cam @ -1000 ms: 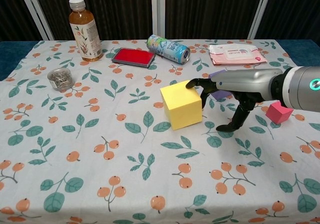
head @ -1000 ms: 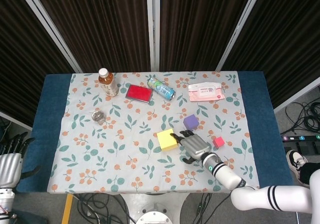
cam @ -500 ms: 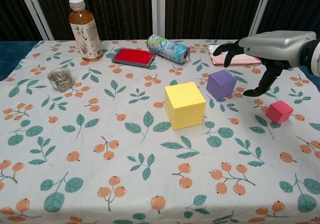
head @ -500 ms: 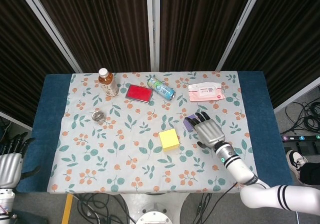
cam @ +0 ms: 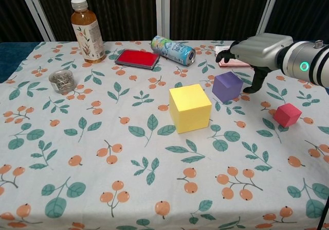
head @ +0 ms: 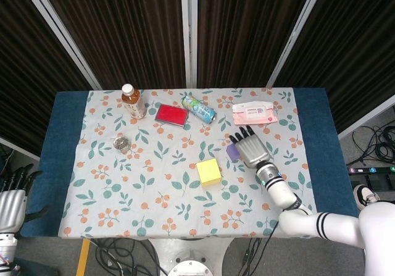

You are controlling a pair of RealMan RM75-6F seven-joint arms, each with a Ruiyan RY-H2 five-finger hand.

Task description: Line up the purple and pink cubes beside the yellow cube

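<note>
The yellow cube [cam: 190,107] stands near the middle of the cloth, also seen from above as yellow cube [head: 208,171]. The smaller purple cube [cam: 227,86] sits just right of it and a little further back. Further right and nearer lies the small pink cube [cam: 287,115], which my right arm hides in the head view. My right hand [cam: 257,52] hovers above and behind the purple cube, fingers apart, thumb hanging beside the cube, holding nothing. From above, the right hand [head: 250,147] covers most of the purple cube [head: 231,152]. My left hand [head: 11,197] hangs off the table's left edge, fingers spread, empty.
Along the back stand a tea bottle [cam: 86,30], a flat red case [cam: 136,58], a can on its side [cam: 173,50] and a pack of wipes [cam: 241,59] partly behind my right hand. A small jar [cam: 62,81] sits at the left.
My right hand has left the yellow cube's side, swung right and back, and now hovers over the purple cube. The cubes stay where they were. The left hand has not moved.
</note>
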